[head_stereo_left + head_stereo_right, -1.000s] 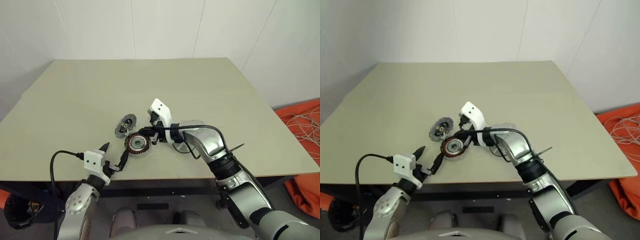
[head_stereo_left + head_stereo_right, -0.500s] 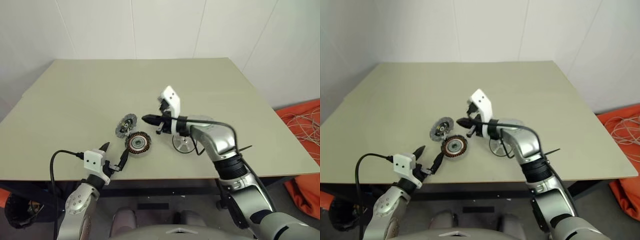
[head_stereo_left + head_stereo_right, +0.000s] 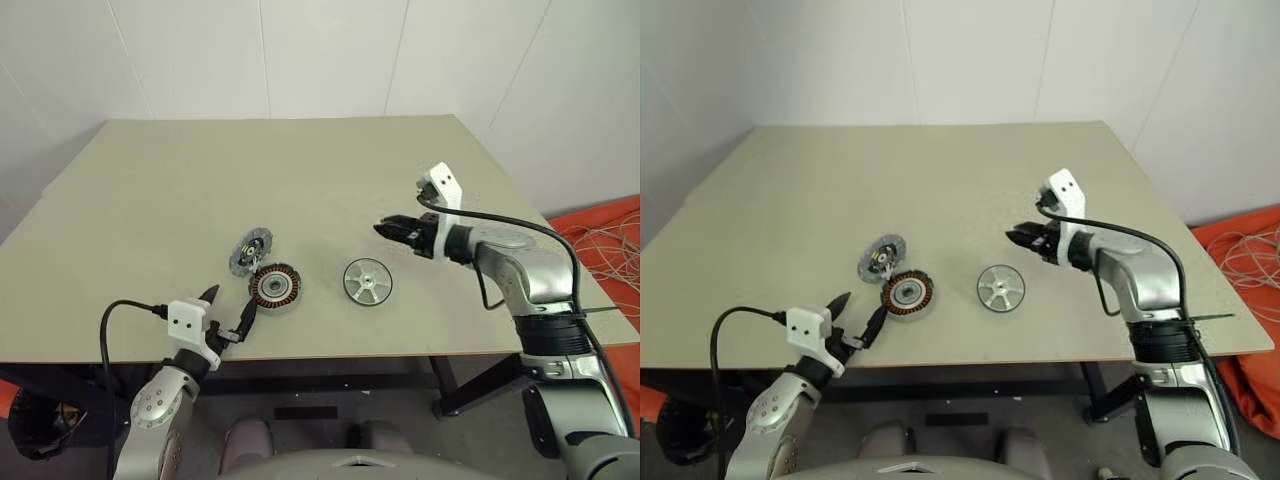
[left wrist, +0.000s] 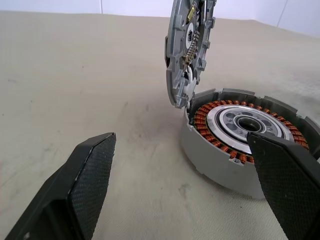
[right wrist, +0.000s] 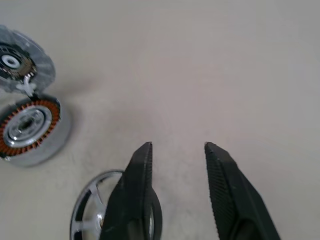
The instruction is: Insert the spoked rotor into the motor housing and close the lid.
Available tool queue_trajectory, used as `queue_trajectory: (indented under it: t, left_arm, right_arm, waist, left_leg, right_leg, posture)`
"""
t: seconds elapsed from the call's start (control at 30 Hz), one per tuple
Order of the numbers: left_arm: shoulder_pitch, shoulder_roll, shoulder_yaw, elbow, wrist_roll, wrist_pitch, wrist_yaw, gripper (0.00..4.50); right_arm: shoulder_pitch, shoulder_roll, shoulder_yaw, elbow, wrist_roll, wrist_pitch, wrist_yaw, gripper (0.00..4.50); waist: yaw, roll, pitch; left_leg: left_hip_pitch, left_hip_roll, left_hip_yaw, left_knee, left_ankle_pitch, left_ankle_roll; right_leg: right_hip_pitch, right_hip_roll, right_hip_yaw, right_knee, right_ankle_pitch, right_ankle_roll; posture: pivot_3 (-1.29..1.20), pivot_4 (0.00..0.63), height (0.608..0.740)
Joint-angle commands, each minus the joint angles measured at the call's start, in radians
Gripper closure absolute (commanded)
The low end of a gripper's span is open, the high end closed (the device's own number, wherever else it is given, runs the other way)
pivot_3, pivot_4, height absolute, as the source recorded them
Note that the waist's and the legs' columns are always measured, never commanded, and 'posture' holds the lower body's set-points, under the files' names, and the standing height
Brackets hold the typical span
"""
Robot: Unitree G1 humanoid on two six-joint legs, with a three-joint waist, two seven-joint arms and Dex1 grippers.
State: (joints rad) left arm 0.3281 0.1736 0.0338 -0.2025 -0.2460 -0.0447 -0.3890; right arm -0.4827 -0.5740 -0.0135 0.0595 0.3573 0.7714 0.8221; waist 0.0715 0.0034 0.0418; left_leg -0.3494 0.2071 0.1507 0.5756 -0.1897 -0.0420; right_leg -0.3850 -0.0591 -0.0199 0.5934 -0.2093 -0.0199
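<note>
- Since the earlier frame, the right gripper (image 3: 388, 229) has swung away from the motor housing (image 3: 275, 287) to the right side of the table (image 3: 300, 170), uncovering the spoked rotor (image 3: 367, 282), which lies alone on the tabletop.
- The right gripper's 2 black fingers (image 5: 141, 192), which were together a second ago, now stand apart with nothing between them, hovering above the table just to the right of and beyond the rotor.
- The rotor lies flat with its pale spokes showing, to the right of the housing and clearly apart from it.
- The housing sits near the front edge, copper windings up; the lid (image 3: 250, 250) leans tilted at its far-left rim, touching it, so the bore is open.
- Step in hand, as judged: reach for the rotor. A good grasp would bring the right fingers down across the rotor's rim, keeping it level, so it can be carried left and lowered squarely over the housing's central hole.
- The leaning lid is a risk: an approach from the right should avoid knocking it.
- The right arm is stretched forward, wrist bent so the gripper points left and slightly downward.
- The left gripper (image 3: 229, 315) rests low at the near edge, pointing level towards the housing, fingers (image 4: 82, 187) spread wide and empty.
</note>
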Motion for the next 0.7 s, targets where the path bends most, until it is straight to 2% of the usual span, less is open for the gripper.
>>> queue_trajectory:
  t: [0.03, 0.17, 0.2, 0.47, 0.7]
  left_arm:
    - [0.005, 0.004, 0.006, -0.024, -0.011, -0.018, -0.009, 0.0]
    - [0.003, 0.004, 0.01, 0.006, -0.01, -0.034, -0.018, 0.0]
    - [0.0, 0.002, 0.01, 0.012, -0.01, -0.036, -0.019, 0.0]
    - [-0.016, -0.007, 0.003, 0.033, -0.005, -0.043, -0.014, 0.0]
    - [-0.008, -0.008, 0.002, 0.011, -0.005, -0.033, -0.007, 0.0]
  right_arm:
    - [0.002, -0.046, -0.051, 0.035, 0.033, 0.007, 0.041, 1.62]
    - [-0.004, -0.075, -0.064, 0.097, 0.053, 0.043, 0.071, 0.24]
    - [-0.001, -0.093, -0.058, 0.113, 0.062, 0.07, 0.094, 0.04]
    - [-0.001, -0.147, -0.026, 0.162, 0.144, 0.274, 0.218, 0.04]
    - [0.006, -0.096, -0.033, 0.168, 0.184, 0.368, 0.199, 0.04]
  waist:
    - [0.0, 0.0, 0.0]
    - [-0.001, 0.0, 0.0]
    - [-0.001, 0.001, 0.0]
    - [0.002, 0.002, 0.0]
    - [0.004, 0.002, 0.0]
  left_leg:
    - [0.0, 0.0, 0.0, 0.0, 0.0, 0.0]
    - [0.0, 0.0, 0.0, 0.0, 0.0, 0.0]
    - [0.0, 0.0, 0.0, 0.0, 0.0, 0.0]
    - [0.0, 0.0, 0.0, 0.002, 0.0, 0.0]
    - [0.0, 0.0, 0.0, 0.002, 0.0, 0.0]
  right_leg:
    - [0.0, 0.0, 0.0, 0.0, 0.0, 0.0]
    - [0.0, 0.0, 0.0, 0.0, 0.0, 0.0]
    - [0.0, 0.0, -0.001, 0.0, 0.0, 0.0]
    - [0.002, 0.0, -0.001, 0.0, 0.0, -0.001]
    - [0.002, 0.0, -0.002, 0.0, 0.001, -0.001]
  posture:
    - [0.0, 0.0, 0.74]
    - [0.0, 0.0, 0.74]
    - [0.0, 0.0, 0.74]
    - [0.0, 0.0, 0.74]
    - [0.0, 0.0, 0.74]
